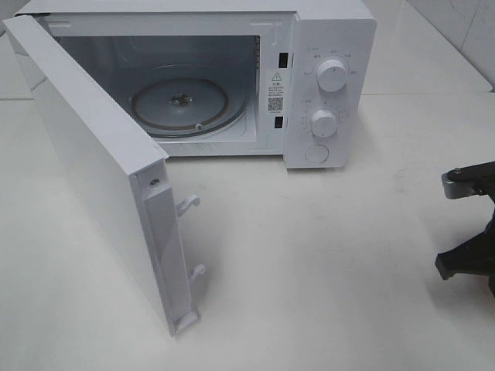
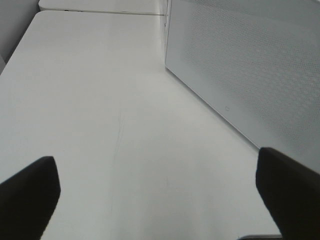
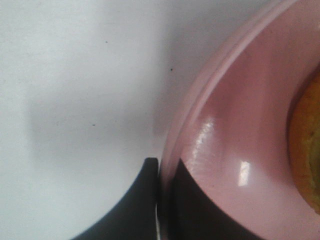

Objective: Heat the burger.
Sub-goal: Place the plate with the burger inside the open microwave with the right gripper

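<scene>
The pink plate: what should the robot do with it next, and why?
Probably lift it a little: the right gripper is shut on the rim of the pink plate, the burger sits on it, and the microwave stands open.

Kitchen-like setup, white microwave [image 1: 334,42], plain white tabletop [image 1: 309,255]
</scene>
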`<state>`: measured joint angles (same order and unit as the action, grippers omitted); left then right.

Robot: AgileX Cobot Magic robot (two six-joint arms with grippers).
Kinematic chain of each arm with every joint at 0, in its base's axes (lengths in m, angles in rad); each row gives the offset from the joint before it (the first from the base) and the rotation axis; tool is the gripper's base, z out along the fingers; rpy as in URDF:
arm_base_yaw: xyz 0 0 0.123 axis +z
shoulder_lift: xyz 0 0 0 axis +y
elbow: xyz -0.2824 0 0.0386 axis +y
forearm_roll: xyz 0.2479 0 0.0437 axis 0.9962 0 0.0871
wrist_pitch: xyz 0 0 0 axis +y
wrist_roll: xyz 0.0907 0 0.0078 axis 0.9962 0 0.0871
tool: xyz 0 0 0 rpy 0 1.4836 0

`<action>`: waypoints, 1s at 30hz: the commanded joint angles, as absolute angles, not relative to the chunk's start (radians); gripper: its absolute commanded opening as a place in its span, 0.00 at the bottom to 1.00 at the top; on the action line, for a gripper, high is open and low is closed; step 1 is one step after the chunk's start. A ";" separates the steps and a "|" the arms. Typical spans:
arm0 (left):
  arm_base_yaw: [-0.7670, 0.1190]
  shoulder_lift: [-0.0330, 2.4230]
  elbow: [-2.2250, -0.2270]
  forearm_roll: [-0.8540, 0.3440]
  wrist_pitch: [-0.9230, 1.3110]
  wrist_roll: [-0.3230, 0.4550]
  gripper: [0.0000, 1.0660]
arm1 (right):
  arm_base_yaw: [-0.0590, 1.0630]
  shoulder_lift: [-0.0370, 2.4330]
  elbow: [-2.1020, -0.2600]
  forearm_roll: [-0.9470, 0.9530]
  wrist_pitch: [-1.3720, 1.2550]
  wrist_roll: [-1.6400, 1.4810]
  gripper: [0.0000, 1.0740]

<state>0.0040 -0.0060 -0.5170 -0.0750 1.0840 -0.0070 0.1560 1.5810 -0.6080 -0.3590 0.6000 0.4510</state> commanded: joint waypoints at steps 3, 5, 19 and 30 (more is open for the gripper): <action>-0.002 -0.022 -0.516 -0.078 1.071 -0.007 0.94 | 0.224 1.568 -0.603 -0.461 0.648 0.537 0.00; -0.002 -0.022 -0.516 -0.078 1.071 -0.007 0.94 | 0.246 1.568 -0.603 -0.481 0.662 0.561 0.00; -0.002 -0.022 -0.516 -0.078 1.071 -0.007 0.94 | 0.414 1.568 -0.603 -0.612 0.786 0.699 0.00; -0.002 -0.022 -0.516 -0.078 1.071 -0.007 0.94 | 0.528 1.460 -0.602 -0.616 0.878 0.696 0.00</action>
